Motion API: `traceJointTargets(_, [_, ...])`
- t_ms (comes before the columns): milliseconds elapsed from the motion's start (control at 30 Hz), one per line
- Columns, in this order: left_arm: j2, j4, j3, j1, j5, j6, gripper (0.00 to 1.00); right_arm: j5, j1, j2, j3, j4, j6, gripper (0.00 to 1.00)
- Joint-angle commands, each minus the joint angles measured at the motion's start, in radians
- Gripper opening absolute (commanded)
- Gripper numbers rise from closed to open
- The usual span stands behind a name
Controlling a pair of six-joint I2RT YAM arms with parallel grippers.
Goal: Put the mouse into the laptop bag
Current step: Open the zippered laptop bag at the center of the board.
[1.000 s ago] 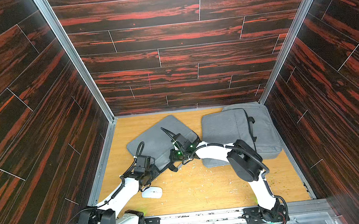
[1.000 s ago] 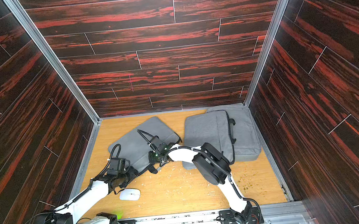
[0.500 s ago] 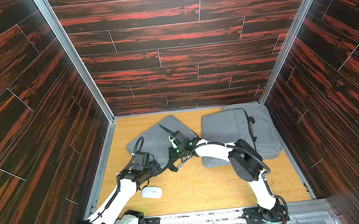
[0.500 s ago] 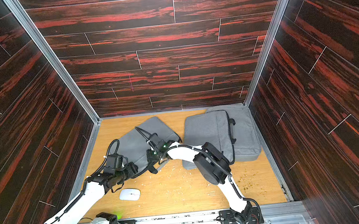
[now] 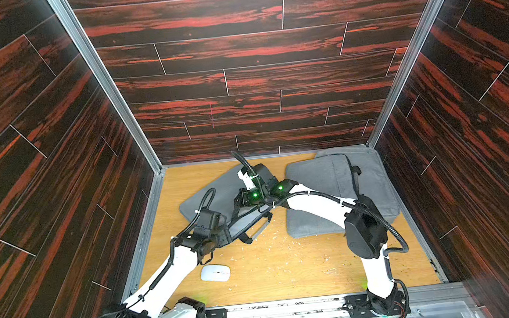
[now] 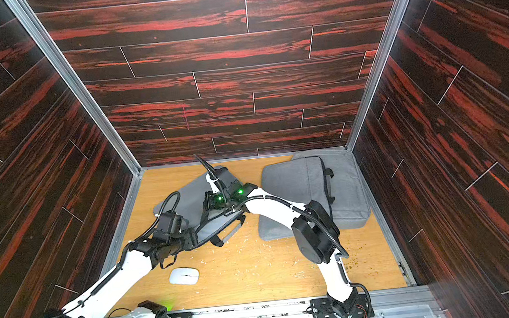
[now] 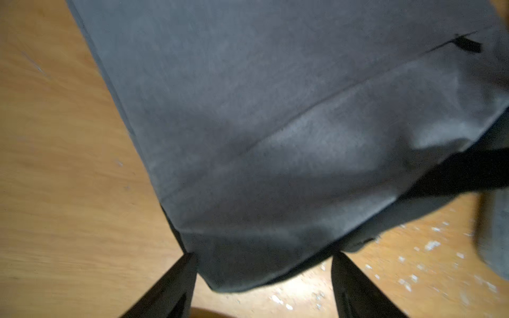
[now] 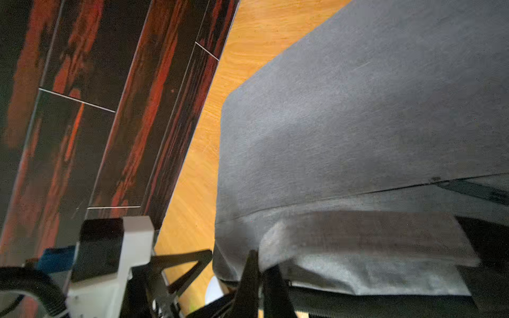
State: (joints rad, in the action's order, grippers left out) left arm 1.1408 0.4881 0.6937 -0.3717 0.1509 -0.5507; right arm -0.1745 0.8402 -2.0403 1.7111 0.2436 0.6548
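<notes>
Both top views show what my wrist cameras barely do: the flat white oval mouse point(image 5: 215, 272) lies on the light wooden floor point(image 5: 289, 274) near the front rail point(image 5: 293, 309), just ahead of my left arm point(image 5: 174, 269) and apart from the grey fabric laptop bag point(image 5: 218, 188), which lies slantwise left of centre. My right wrist view catches only a white sliver under the bag's edge, and I cannot tell whether that is the mouse. My left wrist view shows my left pincer point(image 7: 264, 258) spread wide, a finger on each side of the bag's near corner, gripping nothing; from above my own wrist hides those fingers. My right wrist view shows my right pincer point(image 8: 260, 271) pressed shut at the bag's long near edge, a fold of its grey cloth at the tips; from above that edge stands lifted, with a gap under the upper layer. Two more grey padded bags point(image 5: 321, 175) are stacked in the back right corner against the dark red-streaked plank walls point(image 5: 252, 48). A strip of bare floor runs between the laptop bag and the left wall, and from the mouse rightward the floor lies open up to the foot of my right arm point(image 5: 376, 275), strewn with pale crumbs point(image 5: 270, 238)
</notes>
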Motion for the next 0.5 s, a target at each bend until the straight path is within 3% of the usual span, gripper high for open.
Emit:
traceJointTargets(0, [0.030,0.030,0.046,-0.026,0.111,0.042,0.80,-0.055,-0.011,0.068,0.041,-0.029,0.012,0.00])
traceJointTargets(367, [0.208,0.025,0.154,-0.087,0.250,0.066,0.80,-0.165,-0.038,0.070,0.014,-0.079,0.066,0.00])
traceJointTargets(433, [0.236,0.019,0.170,-0.087,0.247,0.072,0.70,-0.166,-0.042,0.076,0.008,-0.085,0.071,0.00])
traceJointTargets(467, [0.244,0.016,0.179,-0.088,0.240,0.074,0.58,-0.166,-0.044,0.078,0.002,-0.086,0.070,0.00])
